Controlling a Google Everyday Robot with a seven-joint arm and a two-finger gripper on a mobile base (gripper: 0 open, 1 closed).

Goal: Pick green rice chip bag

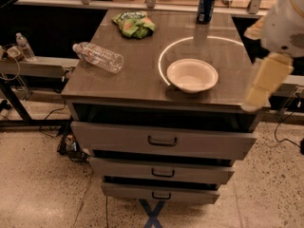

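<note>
At the far left, off the cabinet, a small clear bottle (21, 46) stands upright on a low side bench (42, 66). On the grey cabinet top (142, 87) a clear plastic water bottle (97, 57) lies on its side near the left edge; no print can be read on its label. Behind it, towards the far edge and left of centre, lies the green rice chip bag (134, 23), crumpled, with pale lettering along its upper edge too small to read. It is well apart from the bottle. To the right, a white bowl (192, 75) sits upright inside a bright ring of light (164, 56). A dark blue can (205, 6) stands at the far edge, its writing illegible. At the right, the cream gripper (263, 87) hangs over the top's front right corner, far from the bag; it is spread wide open. Below are three drawers (161, 141), each slightly pulled out.
</note>
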